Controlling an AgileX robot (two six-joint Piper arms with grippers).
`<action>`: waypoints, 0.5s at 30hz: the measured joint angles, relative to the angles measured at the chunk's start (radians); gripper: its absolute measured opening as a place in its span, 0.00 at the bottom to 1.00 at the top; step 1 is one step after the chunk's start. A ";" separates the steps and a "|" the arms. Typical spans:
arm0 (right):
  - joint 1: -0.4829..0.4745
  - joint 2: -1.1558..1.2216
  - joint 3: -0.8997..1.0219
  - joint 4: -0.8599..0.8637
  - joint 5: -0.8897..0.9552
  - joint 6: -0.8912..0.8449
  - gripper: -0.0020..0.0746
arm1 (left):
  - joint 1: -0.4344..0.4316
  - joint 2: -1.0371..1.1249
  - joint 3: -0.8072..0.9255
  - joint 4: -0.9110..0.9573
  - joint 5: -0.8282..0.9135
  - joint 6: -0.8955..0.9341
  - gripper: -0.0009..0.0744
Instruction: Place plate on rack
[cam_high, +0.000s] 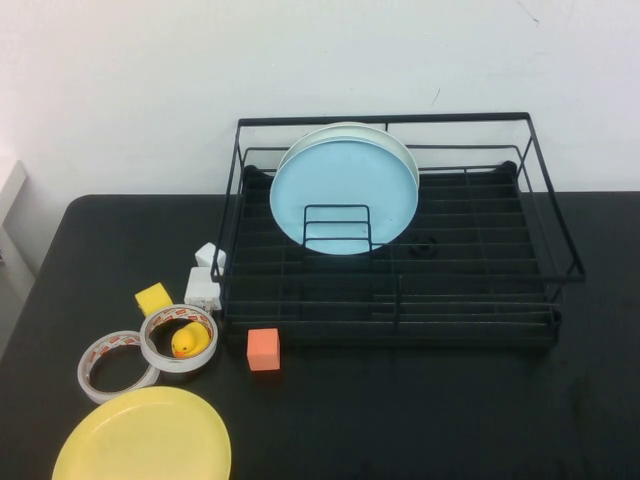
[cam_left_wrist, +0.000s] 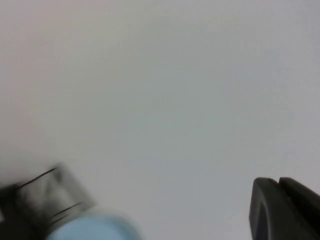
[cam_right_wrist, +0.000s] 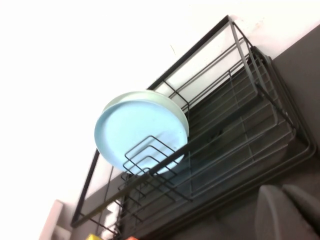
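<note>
The yellow plate (cam_high: 143, 437) lies flat on the black table at the front left, partly cut off by the view's edge. The black wire rack (cam_high: 385, 120) stands mid-table and holds a light blue plate (cam_high: 345, 195) upright, with a whitish plate (cam_high: 400, 148) behind it. Neither gripper shows in the high view. My left gripper (cam_left_wrist: 278, 183) is shut and empty, facing the white wall; a blurred rack corner (cam_left_wrist: 45, 192) shows in that view. My right gripper (cam_right_wrist: 282, 192) is shut and empty, in front of the rack (cam_right_wrist: 240, 125) and the blue plate (cam_right_wrist: 140, 130).
Left of the rack lie two tape rolls (cam_high: 112, 365), one (cam_high: 180, 340) with a yellow duck (cam_high: 187, 341) inside, a yellow block (cam_high: 154, 298), two white cubes (cam_high: 203, 285) and an orange cube (cam_high: 263, 349). The white wall stands close behind the rack.
</note>
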 joint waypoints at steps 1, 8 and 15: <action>0.000 0.000 0.000 0.000 0.004 -0.017 0.02 | 0.000 0.000 -0.023 0.054 0.103 -0.028 0.01; 0.000 0.000 0.000 0.000 0.022 -0.140 0.02 | -0.051 0.177 -0.397 0.321 0.669 0.155 0.01; 0.000 0.000 0.000 0.000 0.022 -0.196 0.02 | -0.161 0.493 -0.726 0.142 1.161 0.710 0.01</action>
